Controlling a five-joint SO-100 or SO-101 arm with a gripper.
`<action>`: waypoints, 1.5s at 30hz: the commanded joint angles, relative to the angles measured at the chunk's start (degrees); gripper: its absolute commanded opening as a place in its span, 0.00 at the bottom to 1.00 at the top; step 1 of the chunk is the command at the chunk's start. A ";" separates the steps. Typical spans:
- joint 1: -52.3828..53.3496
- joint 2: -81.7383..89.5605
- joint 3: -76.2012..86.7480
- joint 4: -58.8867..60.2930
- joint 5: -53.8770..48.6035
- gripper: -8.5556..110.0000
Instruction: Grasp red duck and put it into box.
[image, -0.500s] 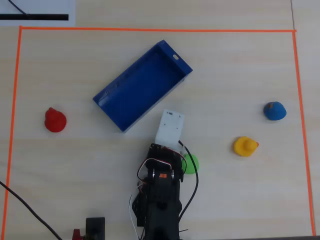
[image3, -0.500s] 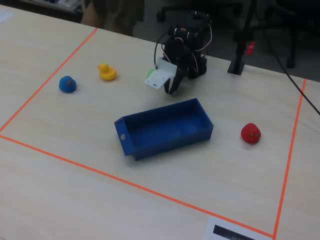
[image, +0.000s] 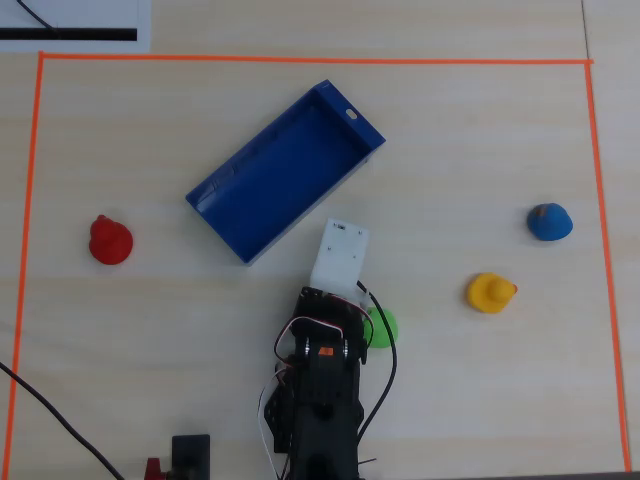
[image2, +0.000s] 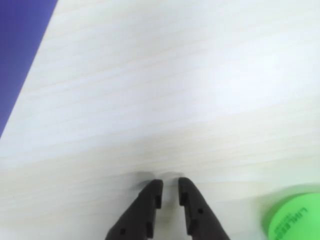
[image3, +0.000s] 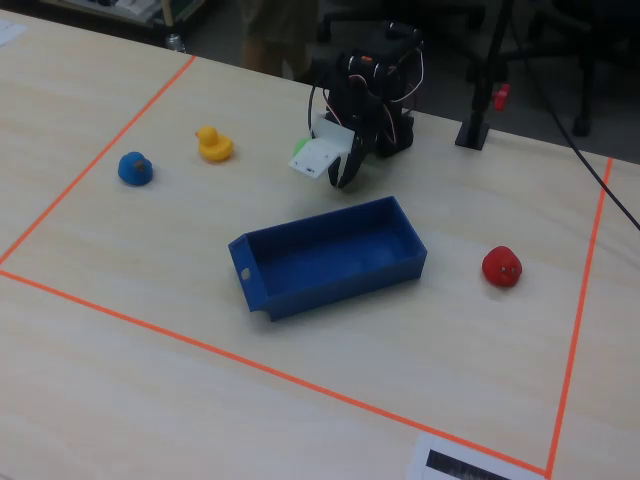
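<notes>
Nothing is done yet: the small solid-red toy duck (image: 109, 241) sits on the table, well apart from the empty royal-blue rectangular box (image: 285, 171). The black gripper (image2: 170, 192), nearly together and holding nothing, is down at the table beside the box.

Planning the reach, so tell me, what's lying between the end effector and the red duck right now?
Mostly bare table. In the overhead view the end effector sits below the near corner of the box, and the red duck lies off to the left; that corner edges close to the line between them.
</notes>
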 joint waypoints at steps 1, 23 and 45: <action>-0.44 -0.62 -0.26 1.14 0.62 0.08; -0.44 -0.62 -0.26 1.14 0.62 0.08; -1.49 -0.62 -0.26 1.14 0.62 0.08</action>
